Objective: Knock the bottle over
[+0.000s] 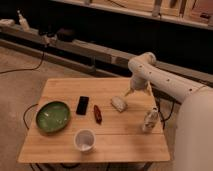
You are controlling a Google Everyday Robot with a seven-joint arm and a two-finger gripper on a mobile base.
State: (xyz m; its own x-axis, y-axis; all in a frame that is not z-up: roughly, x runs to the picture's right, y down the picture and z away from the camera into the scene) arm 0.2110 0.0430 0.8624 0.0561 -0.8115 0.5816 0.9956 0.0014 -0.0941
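Note:
The bottle point(150, 120) is small, translucent and whitish, and stands upright near the right edge of the wooden table point(125, 140). My gripper point(131, 92) hangs from the white arm point(150, 70) over the back right part of the table. It is just behind a flat whitish lump point(119, 103), and behind and to the left of the bottle, not touching it.
A green bowl point(52, 116) sits at the left. A black phone point(82, 105) and a slim dark-red object point(97, 113) lie mid-table. A white cup point(84, 140) stands near the front edge. Dark shelving and rails run behind the table, with cables on the floor.

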